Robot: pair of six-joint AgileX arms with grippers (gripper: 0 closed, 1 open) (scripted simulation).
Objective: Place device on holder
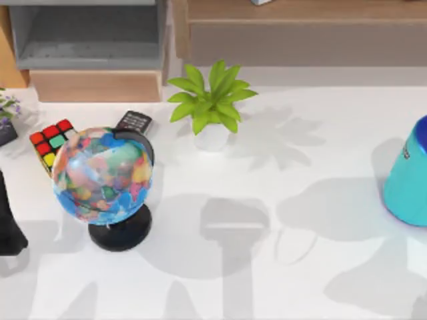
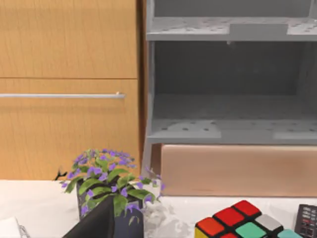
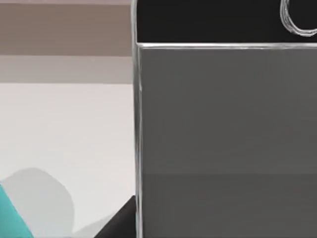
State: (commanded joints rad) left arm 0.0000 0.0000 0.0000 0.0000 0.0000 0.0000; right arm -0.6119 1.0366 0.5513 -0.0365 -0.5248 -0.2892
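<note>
Flat rectangular smartphone (image 3: 223,129) with grey glass screen, black end bezel, round home button and silver edge, sitting right up against the right wrist view. Upright and off the white counter (image 1: 280,267), which is visible behind it. Looks clamped in the right hand, held broadside so the flat back can go against a holder, though that's a guess.

No obvious holder yet. Tall black shape (image 1: 9,223) at the left edge of the counter could be it, or could be the left arm. Can't tell. No telling the left hand's state either.

Worth steering around: multicoloured plastic globe on a black base (image 1: 107,180), red-and-green puzzle cube (image 1: 50,140), small black keypad gadget (image 1: 135,121) and teal cylinder (image 1: 408,177) at the right edge.
</note>
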